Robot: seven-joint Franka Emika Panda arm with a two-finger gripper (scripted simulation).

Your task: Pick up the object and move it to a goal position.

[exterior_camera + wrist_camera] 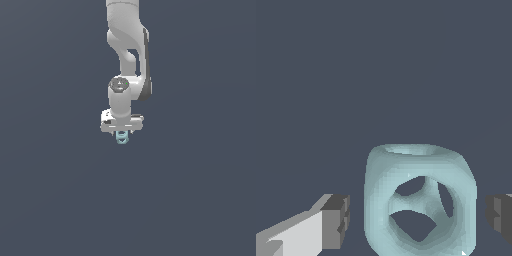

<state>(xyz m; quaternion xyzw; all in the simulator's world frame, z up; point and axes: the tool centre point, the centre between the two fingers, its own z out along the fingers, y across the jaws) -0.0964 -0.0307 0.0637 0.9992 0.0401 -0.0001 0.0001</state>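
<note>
Teal-blue hollow piece (420, 200) sits between the gripper (418, 220) pads w/ visible gaps both sides in the wrist view, so jaws are spread, not pinching it yet. One dark pad (336, 221) is just beside it, the other (500, 216) a bit further off. In the exterior view the piece (122, 137) shows just under the white gripper (121, 131), below the Panda arm (128, 55). Whether it rests on the dark floor (200, 200): can't tell. Judged handling: small, prob. light & rigid; smooth rounded walls could slip, holes could catch a pad edge. Best hold: the two flatter outer faces, centred, pads square on.
</note>
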